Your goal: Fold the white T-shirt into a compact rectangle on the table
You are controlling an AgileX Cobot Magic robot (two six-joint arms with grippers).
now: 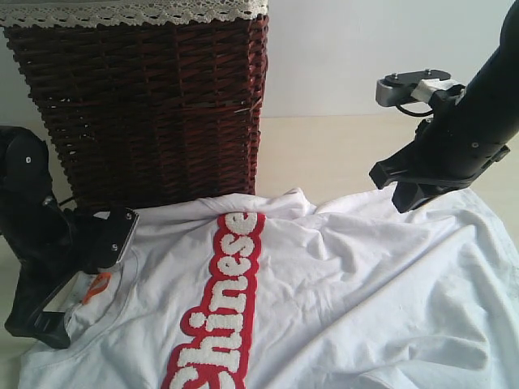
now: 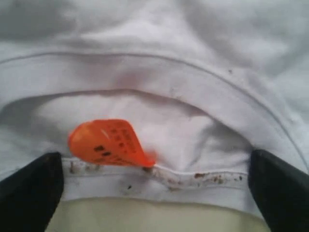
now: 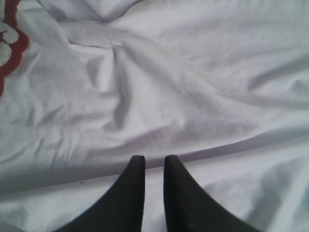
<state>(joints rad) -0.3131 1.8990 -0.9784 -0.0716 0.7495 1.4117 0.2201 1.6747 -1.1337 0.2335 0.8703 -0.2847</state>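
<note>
Left gripper: lower left of the exterior view, at the shirt's collar. Its jaws are spread wide, and the collar's stitched rim runs from one black finger to the other.
Neck tag: orange and curled, sitting inside the collar close to one of those fingers.
Basket: dark wicker, in the upper left of the exterior view, with white lace trim along its top. It stands behind the shirt.
Lettering: fuzzy white outlined in red, running from the bottom edge up towards the basket (only "hinese" shows whole).
White T-shirt: spread flat but wrinkled over the lower half of the exterior view, not yet folded, its collar at the lower left.
Table: pale beige, with a bare stretch at centre right beyond the shirt.
Right gripper: upper right of the exterior view, pointing down at the shirt's far edge. Its fingers are drawn almost together, with a thin slit between them. The tips are well clear of the cloth.
</note>
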